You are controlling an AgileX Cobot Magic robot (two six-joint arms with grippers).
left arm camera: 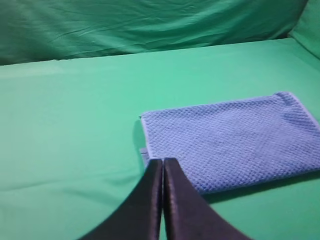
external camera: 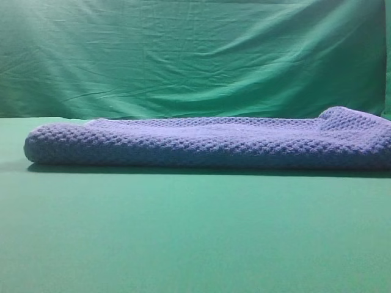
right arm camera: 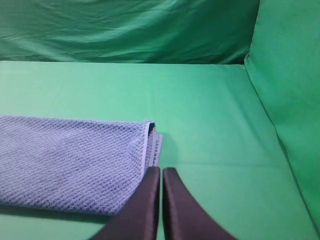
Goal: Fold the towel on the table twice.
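The towel [external camera: 208,143] lies folded on the worktop [external camera: 195,238], a long low slab w/ a rounded, rolled-looking front edge and stacked layers. Its fabric is thick blue-periwinkle waffle knit, bumpy all over (each little cell catches light). In the exterior high view its right end rises in a soft hump near the frame edge. The worktop is flat, smooth, matte green, plain.

Left end effector [left arm camera: 162,161]: two black tapered fingers pressed together, tips meeting in a narrow point, nothing between them. It sits just beside the towel's near left corner, where a thin paler hem runs along the edge. Right end effector [right arm camera: 161,170]: same black wedge shape, fingers together, empty, just beside the towel's right corner, where the layered edges show as thin stacked strips.

Behind the worktop hangs a green cloth backdrop [external camera: 195,55], wrinkled w/ long diagonal creases; in the right wrist view it also drapes down the right side.
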